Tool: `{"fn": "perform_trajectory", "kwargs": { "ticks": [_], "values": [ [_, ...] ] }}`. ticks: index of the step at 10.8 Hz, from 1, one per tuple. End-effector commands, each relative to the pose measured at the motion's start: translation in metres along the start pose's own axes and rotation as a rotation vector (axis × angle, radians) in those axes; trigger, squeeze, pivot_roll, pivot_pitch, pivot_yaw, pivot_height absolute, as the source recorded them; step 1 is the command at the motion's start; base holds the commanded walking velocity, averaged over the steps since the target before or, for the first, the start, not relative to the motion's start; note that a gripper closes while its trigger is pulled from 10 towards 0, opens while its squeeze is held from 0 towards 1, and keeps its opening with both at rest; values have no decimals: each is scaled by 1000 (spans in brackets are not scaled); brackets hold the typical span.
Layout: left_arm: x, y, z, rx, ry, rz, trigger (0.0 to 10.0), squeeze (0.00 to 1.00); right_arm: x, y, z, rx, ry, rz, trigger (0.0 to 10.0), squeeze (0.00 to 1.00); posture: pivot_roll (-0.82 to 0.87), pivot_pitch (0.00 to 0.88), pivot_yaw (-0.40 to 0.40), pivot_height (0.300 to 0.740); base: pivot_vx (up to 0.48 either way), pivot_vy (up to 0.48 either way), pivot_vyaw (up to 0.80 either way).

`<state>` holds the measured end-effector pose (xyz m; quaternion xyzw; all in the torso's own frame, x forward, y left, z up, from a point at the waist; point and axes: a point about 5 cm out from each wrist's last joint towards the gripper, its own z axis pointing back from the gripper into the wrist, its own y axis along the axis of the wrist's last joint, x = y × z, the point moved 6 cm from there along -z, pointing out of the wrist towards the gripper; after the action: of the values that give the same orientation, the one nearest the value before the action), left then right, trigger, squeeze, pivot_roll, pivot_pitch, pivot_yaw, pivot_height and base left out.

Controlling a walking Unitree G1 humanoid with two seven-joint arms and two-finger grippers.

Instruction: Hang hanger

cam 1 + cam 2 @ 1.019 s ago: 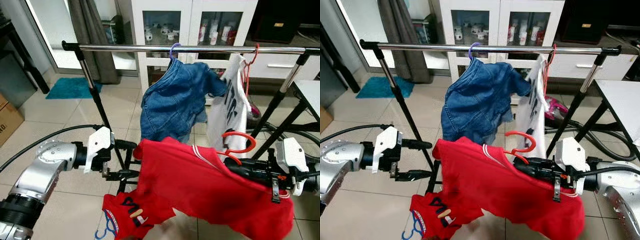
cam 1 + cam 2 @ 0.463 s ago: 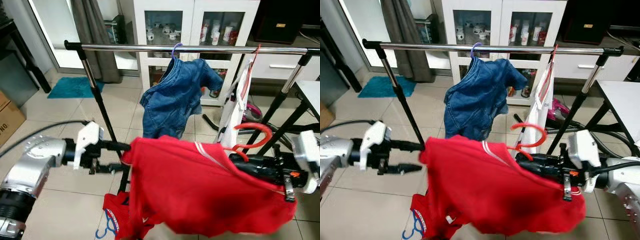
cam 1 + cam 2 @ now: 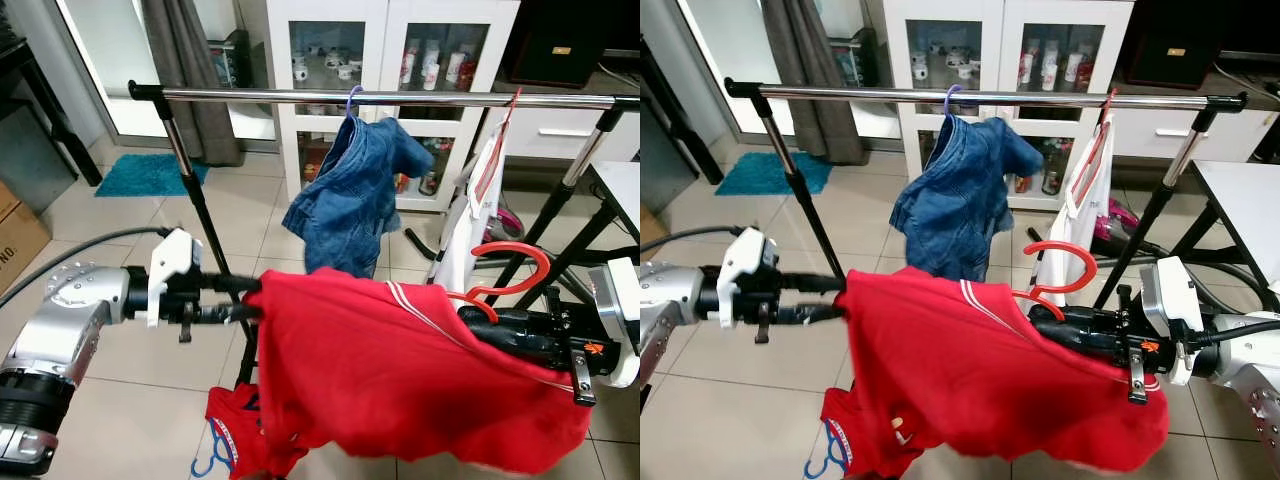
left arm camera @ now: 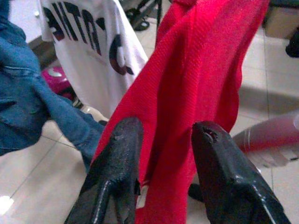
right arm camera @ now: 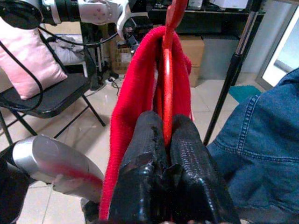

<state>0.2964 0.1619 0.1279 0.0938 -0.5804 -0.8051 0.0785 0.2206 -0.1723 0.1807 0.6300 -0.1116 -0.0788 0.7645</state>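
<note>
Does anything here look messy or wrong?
Yes. A red cloth lies crumpled on the floor under the rack, beside a blue hanger, instead of hanging. The jeans jacket hangs bunched and lopsided on its hanger.

White cabinet [image 3: 385,40], tiled floor [image 3: 110,225]

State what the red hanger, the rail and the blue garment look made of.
Red hanger: probably plastic, going by its smooth, glossy, evenly coloured hook. Rail: metal, likely chromed steel, with a mirror-bright sheen. Blue garment: looks like denim, with a faded blue weave and stitched seams.
</note>
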Motion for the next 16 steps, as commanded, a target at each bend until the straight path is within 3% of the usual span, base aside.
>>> {"fn": "perform_trajectory", "kwargs": {
  "ticks": [1,5,7,8,9,12,16],
  "values": [
    [-5,7,2,20,17,-16,0,0,-1,16,1,32,19,53,10000,0,-88,31,70,740,0,0,0],
    [-8,6,4,19,33,-12,0,0,0,15,1,31,6,60,10000,0,-86,31,69,740,0,0,0],
    [-15,1,16,-55,104,-47,392,0,8,9,3,0,-41,69,10000,0,-86,27,73,740,0,0,0],
    [-16,1,22,-56,115,-28,10000,0,7,9,3,3,-37,65,10000,0,-86,27,73,740,0,0,0],
    [-16,4,28,-40,115,-12,10000,1000,5,10,2,10,-25,62,10000,0,-84,21,70,740,0,0,0],
    [-15,14,32,-5,79,-17,10000,1000,3,13,-1,23,9,72,10000,0,-78,11,63,740,0,0,0],
    [-7,17,13,14,-23,-31,10000,1000,-2,19,-7,54,49,73,10000,0,-77,8,61,740,0,0,0]
  ]
}}
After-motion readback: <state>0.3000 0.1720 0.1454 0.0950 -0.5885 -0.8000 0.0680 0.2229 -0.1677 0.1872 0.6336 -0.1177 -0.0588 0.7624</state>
